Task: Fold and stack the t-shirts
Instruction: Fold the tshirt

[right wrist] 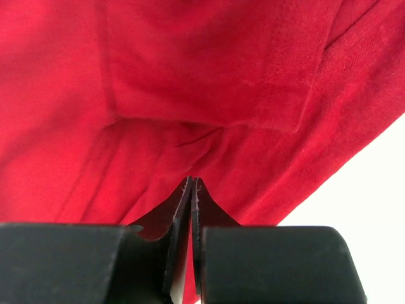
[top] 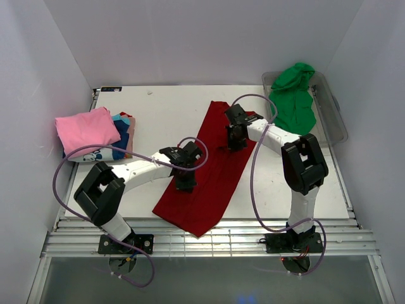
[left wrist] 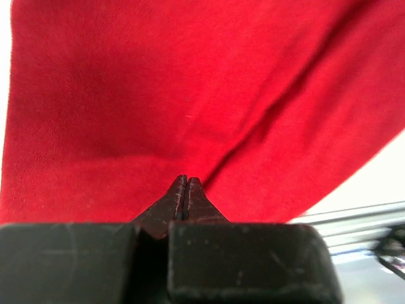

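Observation:
A red t-shirt point(top: 212, 177) lies in a long diagonal strip across the middle of the white table, its sleeve folded in near the far end. My left gripper point(top: 185, 185) is shut, its tips together over the near half of the red cloth point(left wrist: 190, 82). Further up the strip, my right gripper point(top: 235, 145) is also shut, tips down beside the folded sleeve point(right wrist: 209, 69). Neither wrist view shows cloth pinched between the fingertips. A pink t-shirt point(top: 88, 128) tops a folded stack at the left, with a blue one point(top: 122, 136) under it. A green t-shirt point(top: 294, 95) hangs crumpled over the tub.
The clear plastic tub point(top: 335, 117) stands at the back right corner. White walls close in the table on three sides. A metal rail point(top: 209, 240) runs along the near edge, under the red shirt's lower corner, and shows in the left wrist view as a rail point(left wrist: 354, 221).

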`<state>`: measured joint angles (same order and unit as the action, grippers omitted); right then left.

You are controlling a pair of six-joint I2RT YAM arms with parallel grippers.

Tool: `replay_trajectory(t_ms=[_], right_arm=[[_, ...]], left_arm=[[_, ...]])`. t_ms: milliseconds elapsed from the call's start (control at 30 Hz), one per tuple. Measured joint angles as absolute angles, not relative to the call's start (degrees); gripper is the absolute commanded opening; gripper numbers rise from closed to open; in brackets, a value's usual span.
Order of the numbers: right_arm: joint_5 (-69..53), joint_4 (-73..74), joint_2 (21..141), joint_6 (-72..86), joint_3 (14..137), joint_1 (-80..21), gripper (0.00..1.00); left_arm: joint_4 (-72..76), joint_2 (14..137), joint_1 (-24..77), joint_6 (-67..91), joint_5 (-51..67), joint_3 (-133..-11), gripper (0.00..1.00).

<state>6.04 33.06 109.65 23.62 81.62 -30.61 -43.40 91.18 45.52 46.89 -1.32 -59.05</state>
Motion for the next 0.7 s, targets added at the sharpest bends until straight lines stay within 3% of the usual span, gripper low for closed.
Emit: replay_trajectory(t_ms=[400,700], right_arm=[[10.90,37.10,120.81,23.83,90.80,-30.50,0.08],[13.45,40.64,131.68,23.59,108.44,-30.39,0.08]], left_arm=[[-41.10,97.67,45.50,46.30,2.63,-58.17,0.00],[-42.04,105.80,45.52,45.28,4.93,-68.07,0.00]])
